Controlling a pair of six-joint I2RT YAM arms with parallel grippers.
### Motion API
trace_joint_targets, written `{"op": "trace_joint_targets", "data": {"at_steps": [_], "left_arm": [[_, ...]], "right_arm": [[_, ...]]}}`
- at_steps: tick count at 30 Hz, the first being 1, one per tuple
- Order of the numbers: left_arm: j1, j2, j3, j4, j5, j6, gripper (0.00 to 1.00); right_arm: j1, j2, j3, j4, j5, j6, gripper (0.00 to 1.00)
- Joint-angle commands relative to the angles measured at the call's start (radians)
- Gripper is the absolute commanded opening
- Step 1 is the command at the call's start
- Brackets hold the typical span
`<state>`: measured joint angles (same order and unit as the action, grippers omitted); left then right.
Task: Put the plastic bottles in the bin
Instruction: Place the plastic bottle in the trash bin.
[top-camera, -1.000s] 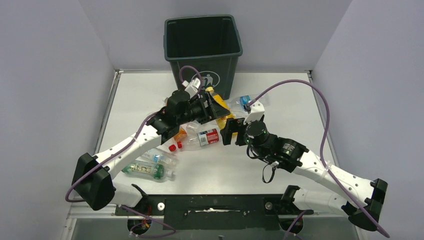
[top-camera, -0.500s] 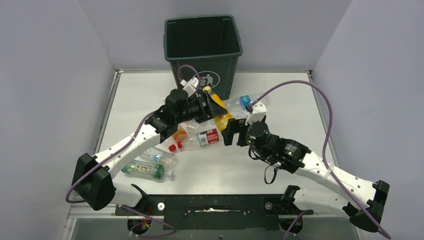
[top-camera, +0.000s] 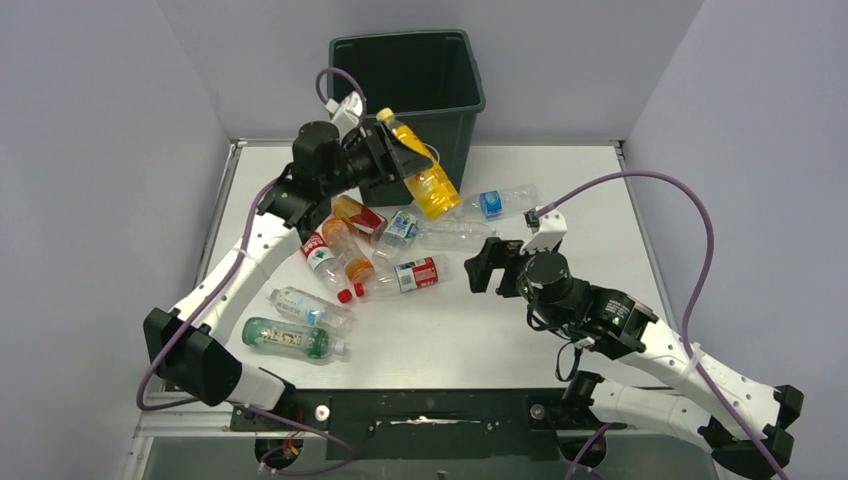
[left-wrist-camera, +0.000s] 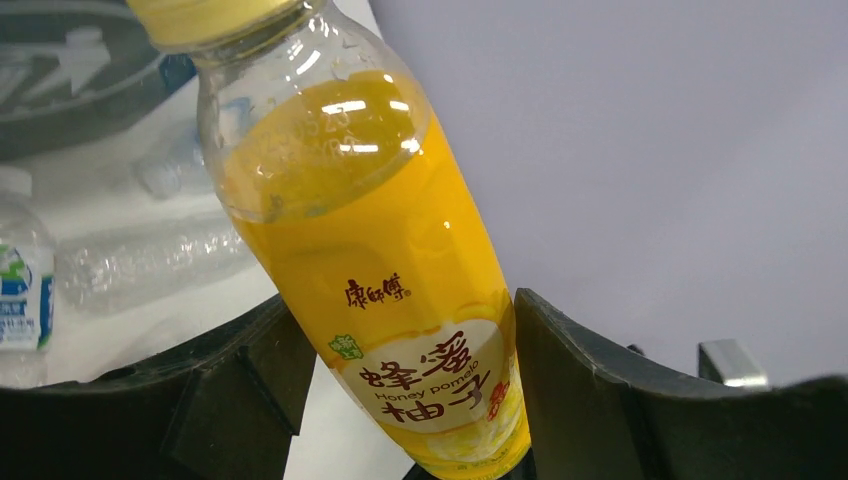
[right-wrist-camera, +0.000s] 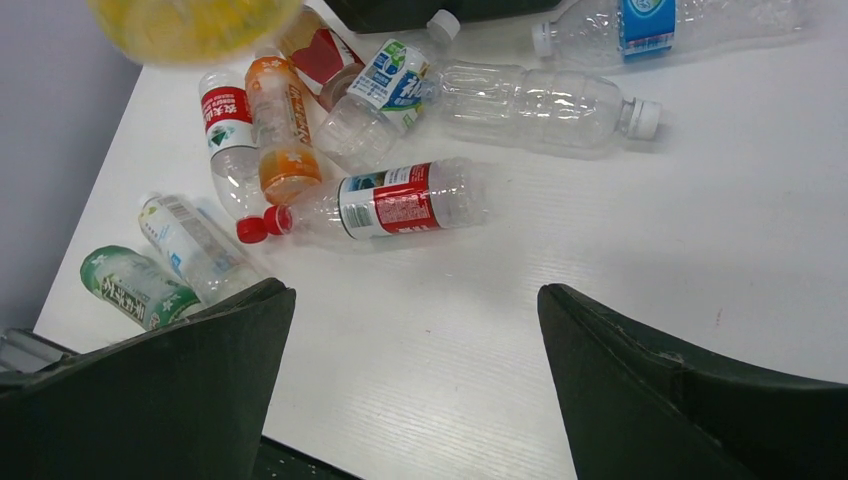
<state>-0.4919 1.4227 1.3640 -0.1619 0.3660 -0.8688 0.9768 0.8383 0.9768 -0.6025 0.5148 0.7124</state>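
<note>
The left end effector (top-camera: 402, 163) grips a clear yellow-orange juice bottle (top-camera: 428, 180), tilted in the air before the dark green plastic bin (top-camera: 405, 38). The right end effector (top-camera: 484, 266) hangs, jaws spread, above scattered clear plastic bottles (top-camera: 415, 274) on the white tabletop (top-camera: 450, 335).

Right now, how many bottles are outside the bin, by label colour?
Yellow juice bottle, held in the left fingers: 1
Red-label bottles: 3
Orange bottle: 1
Blue-label bottles: 2
Green bottle: 1
Pale-label bottle: 1
Unlabelled clear bottle: 1
Total: 10
</note>
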Motion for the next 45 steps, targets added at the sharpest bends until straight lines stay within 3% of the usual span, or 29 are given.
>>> {"op": "trace_joint_targets", "data": {"at_steps": [1, 7, 14, 27, 30, 33, 45], "left_arm": [[0.050, 0.044, 0.193, -0.007, 0.054, 0.059, 0.29], [0.133, 0.141, 0.420, -0.011, 0.061, 0.090, 0.28], [0.227, 0.269, 0.591, 0.152, 0.062, 0.020, 0.28], [0.237, 0.575, 0.924, 0.192, -0.055, 0.095, 0.29], [0.237, 0.642, 0.993, 0.161, -0.048, 0.109, 0.44], [0.236, 0.709, 1.082, 0.076, -0.031, 0.132, 0.78], [0.275, 0.672, 1.101, -0.133, 0.030, 0.167, 0.83]], "right_arm": [[0.008, -0.004, -0.012, 0.015, 0.013, 0.031, 0.98], [0.008, 0.012, -0.015, 0.019, -0.006, 0.030, 0.98], [0.010, 0.022, -0.040, 0.027, -0.034, 0.053, 0.98], [0.015, 0.030, -0.060, 0.025, -0.045, 0.069, 0.98], [0.015, 0.038, -0.057, 0.027, -0.046, 0.066, 0.98], [0.015, 0.044, -0.052, 0.025, -0.047, 0.062, 0.98], [0.016, 0.042, -0.077, 0.030, -0.070, 0.088, 0.98]]}}
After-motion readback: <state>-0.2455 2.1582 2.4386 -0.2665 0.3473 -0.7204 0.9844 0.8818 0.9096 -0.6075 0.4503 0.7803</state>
